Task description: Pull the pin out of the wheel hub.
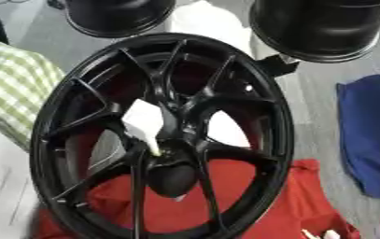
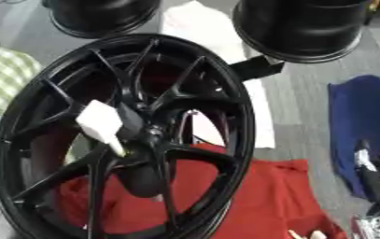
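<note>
So your pin (image 1: 146,125) is the white, wedge-looking piece sitting right at the centre of the wheel hub (image 1: 166,140), wide end pointing up toward 11 o'clock and the narrow tip tucked down into the middle where the spokes meet. It's touching the hub, not out of it.

The hub itself is the big black multi-spoke alloy wheel filling most of both views, lying flat. Through the spokes at 6 o'clock you can see a red cloth (image 1: 258,200) underneath it, and a white cloth (image 2: 205,28) runs up behind it toward 12.

Your right hand (image 2: 372,179) shows in both views, way out at 4 o'clock near the edge, well apart from the wheel. It's dark with silver bits and I honestly can't tell how the fingers are set. Your left hand doesn't show up in either view.

Further out: two more black wheels, one at 11 o'clock (image 1: 115,16) and one at 1 o'clock (image 1: 320,25). A blue cloth (image 1: 371,126) lies at 3 o'clock, a green checked cloth (image 1: 9,88) at 9, and a white sheet (image 1: 1,186) at 8. Everything sits on a grey surface (image 1: 307,107).
</note>
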Robot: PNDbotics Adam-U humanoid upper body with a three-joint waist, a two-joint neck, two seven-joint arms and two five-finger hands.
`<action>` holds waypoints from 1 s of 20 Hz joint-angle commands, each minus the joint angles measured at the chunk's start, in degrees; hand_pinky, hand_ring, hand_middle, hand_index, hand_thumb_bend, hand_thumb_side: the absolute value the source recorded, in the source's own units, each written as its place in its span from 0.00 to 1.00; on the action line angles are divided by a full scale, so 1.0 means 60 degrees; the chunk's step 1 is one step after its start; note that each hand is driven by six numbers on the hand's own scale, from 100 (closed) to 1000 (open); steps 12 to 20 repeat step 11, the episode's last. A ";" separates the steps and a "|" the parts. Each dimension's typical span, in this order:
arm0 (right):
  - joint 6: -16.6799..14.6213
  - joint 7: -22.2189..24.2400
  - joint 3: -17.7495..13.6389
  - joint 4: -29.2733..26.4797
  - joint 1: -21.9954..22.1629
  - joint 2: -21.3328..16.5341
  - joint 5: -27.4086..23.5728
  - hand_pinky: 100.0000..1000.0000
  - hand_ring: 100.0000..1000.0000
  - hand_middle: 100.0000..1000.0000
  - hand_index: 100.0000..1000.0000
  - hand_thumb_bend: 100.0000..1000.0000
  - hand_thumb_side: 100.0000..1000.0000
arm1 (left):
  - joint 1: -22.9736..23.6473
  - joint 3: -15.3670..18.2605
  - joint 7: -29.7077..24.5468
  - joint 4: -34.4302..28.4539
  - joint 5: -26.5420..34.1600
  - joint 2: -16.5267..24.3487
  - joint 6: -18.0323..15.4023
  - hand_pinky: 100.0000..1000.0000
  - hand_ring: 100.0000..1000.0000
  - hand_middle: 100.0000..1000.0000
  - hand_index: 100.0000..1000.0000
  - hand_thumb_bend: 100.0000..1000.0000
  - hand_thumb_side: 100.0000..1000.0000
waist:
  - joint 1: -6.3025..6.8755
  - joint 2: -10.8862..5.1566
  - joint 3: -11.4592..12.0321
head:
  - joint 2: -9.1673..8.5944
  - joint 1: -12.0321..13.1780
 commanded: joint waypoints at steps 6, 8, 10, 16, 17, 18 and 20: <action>-0.0001 0.0113 0.0086 -0.0086 -0.0129 -0.0105 -0.0075 0.52 0.62 0.55 0.63 0.47 0.23 | 0.0995 0.0366 0.1340 -0.0399 0.1331 -0.1839 -0.0047 0.52 0.46 0.43 0.62 0.00 0.77 | -0.0145 -0.0273 -0.0130 | -0.0183 0.0255; -0.0003 0.0102 0.0070 -0.0086 -0.0115 -0.0122 -0.0073 0.52 0.62 0.55 0.63 0.47 0.23 | 0.1102 0.0255 0.1634 -0.0349 0.1624 -0.2316 -0.0280 0.52 0.46 0.43 0.62 0.00 0.77 | -0.0127 -0.0275 -0.0094 | -0.0180 0.0215; 0.0002 0.0132 0.0106 -0.0096 -0.0159 -0.0069 -0.0072 0.52 0.62 0.55 0.63 0.47 0.23 | 0.1383 0.0086 0.1951 -0.0090 0.1941 -0.2831 -0.0334 0.52 0.46 0.42 0.63 0.00 0.84 | -0.0200 -0.0223 -0.0143 | -0.0228 0.0243; 0.0007 0.0150 0.0119 -0.0097 -0.0162 -0.0049 -0.0068 0.52 0.62 0.55 0.63 0.47 0.23 | 0.1497 0.0018 0.2111 0.0127 0.2102 -0.3092 -0.0417 0.52 0.46 0.42 0.63 0.00 0.85 | -0.0219 -0.0217 -0.0156 | -0.0227 0.0239; 0.0007 0.0150 0.0119 -0.0097 -0.0162 -0.0049 -0.0068 0.52 0.62 0.55 0.63 0.47 0.23 | 0.1497 0.0018 0.2111 0.0127 0.2102 -0.3092 -0.0417 0.52 0.46 0.42 0.63 0.00 0.85 | -0.0219 -0.0217 -0.0156 | -0.0227 0.0239; 0.0007 0.0150 0.0119 -0.0097 -0.0162 -0.0049 -0.0068 0.52 0.62 0.55 0.63 0.47 0.23 | 0.1497 0.0018 0.2111 0.0127 0.2102 -0.3092 -0.0417 0.52 0.46 0.42 0.63 0.00 0.85 | -0.0219 -0.0217 -0.0156 | -0.0227 0.0239; 0.0007 0.0150 0.0119 -0.0097 -0.0162 -0.0049 -0.0068 0.52 0.62 0.55 0.63 0.47 0.23 | 0.1497 0.0018 0.2111 0.0127 0.2102 -0.3092 -0.0417 0.52 0.46 0.42 0.63 0.00 0.85 | -0.0219 -0.0217 -0.0156 | -0.0227 0.0239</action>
